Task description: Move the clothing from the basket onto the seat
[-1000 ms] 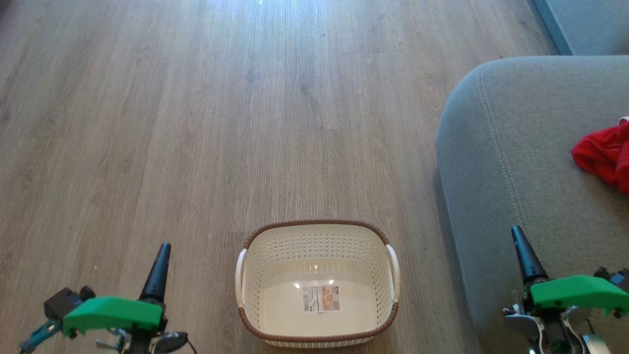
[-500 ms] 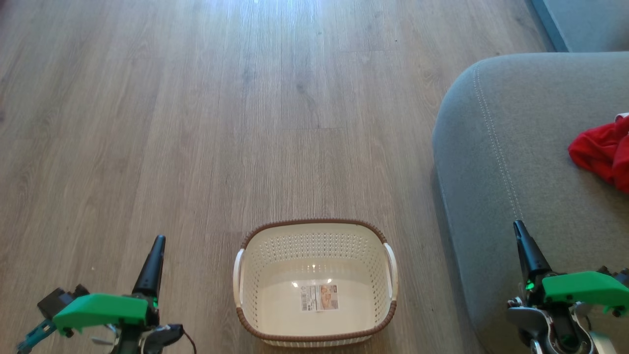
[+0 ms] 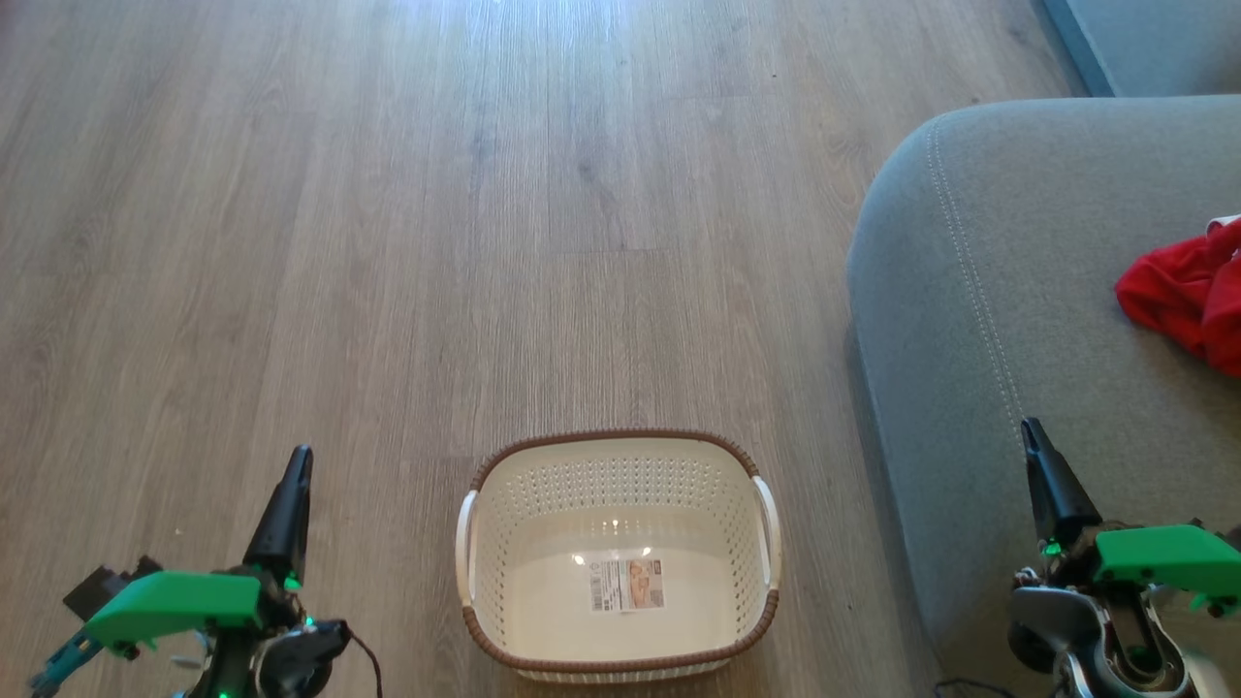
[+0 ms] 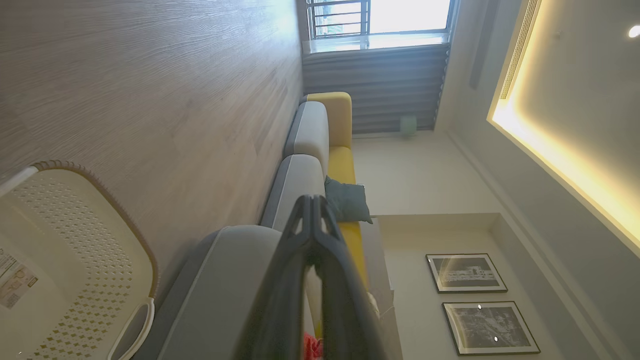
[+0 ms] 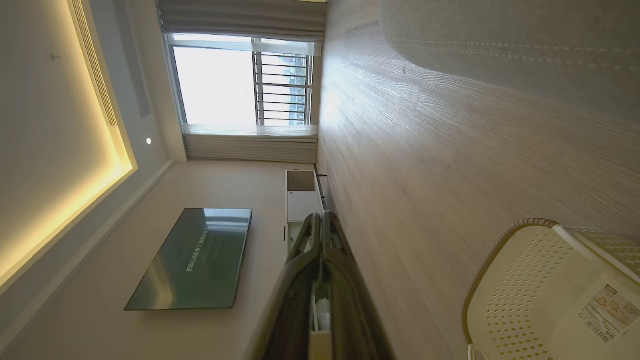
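1. The left gripper [image 4: 313, 202] rises from the bottom edge, jaws closed tip to tip.
2. The basket [image 4: 80, 220] stands lower left on the wood floor [image 4: 150, 75], with a label [image 4: 15, 280] inside.
3. The seat [image 4: 215, 290], grey, lies just beside the basket.
4. The clothing [image 4: 311, 346] shows as a red scrap behind the gripper.
5. A teal pillow [image 4: 346, 201] rests on a yellow sofa section [image 4: 341, 162].

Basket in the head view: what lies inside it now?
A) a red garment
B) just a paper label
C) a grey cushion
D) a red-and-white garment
B: the basket shows a bare cream bottom with just the label, while the red clothing lies on the grey seat.
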Controlling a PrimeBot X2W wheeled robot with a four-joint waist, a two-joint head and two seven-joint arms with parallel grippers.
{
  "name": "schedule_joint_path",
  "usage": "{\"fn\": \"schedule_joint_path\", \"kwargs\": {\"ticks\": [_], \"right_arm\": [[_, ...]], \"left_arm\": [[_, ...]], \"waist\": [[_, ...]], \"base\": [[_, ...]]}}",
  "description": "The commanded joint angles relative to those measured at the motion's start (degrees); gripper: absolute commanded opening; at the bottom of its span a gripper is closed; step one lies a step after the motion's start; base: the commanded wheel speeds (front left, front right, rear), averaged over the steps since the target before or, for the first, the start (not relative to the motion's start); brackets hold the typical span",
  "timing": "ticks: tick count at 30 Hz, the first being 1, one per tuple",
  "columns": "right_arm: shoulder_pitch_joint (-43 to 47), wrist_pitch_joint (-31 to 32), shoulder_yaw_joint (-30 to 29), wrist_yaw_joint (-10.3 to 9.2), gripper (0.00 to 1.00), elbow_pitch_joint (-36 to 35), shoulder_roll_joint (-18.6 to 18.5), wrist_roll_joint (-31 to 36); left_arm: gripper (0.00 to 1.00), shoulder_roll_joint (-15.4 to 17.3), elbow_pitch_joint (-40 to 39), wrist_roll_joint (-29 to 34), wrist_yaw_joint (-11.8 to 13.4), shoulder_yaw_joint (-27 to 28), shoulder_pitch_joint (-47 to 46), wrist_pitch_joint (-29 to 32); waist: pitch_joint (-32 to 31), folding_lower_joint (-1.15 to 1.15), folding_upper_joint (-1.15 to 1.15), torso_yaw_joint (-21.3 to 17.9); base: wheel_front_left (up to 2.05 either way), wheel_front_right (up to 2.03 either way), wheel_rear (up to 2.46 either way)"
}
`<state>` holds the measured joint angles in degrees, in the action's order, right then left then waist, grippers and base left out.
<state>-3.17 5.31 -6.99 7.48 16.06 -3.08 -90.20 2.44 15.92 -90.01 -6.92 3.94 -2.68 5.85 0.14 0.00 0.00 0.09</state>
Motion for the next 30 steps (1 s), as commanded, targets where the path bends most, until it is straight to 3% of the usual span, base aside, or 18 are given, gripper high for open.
{"fn": "schedule_joint_path", "kwargs": {"ticks": [1, 30], "right_arm": [[-2.94, 0.82, 0.81, 0.01, 0.00, -2.05, -0.04, -1.74], [-3.00, 1.05, 0.63, 0.01, 0.00, -2.04, 0.05, -2.09]], "left_arm": [[0.00, 0.43, -1.85, -1.69, -0.53, 2.50, -3.46, 0.52], [0.00, 0.43, -1.86, -2.15, -0.57, 2.59, -3.51, 0.64]], "waist": [[0.02, 0.00, 0.00, -0.06], [0.03, 0.00, 0.00, -0.09]], "base": [[0.00, 0.00, 0.00], [0.00, 0.00, 0.00]]}}
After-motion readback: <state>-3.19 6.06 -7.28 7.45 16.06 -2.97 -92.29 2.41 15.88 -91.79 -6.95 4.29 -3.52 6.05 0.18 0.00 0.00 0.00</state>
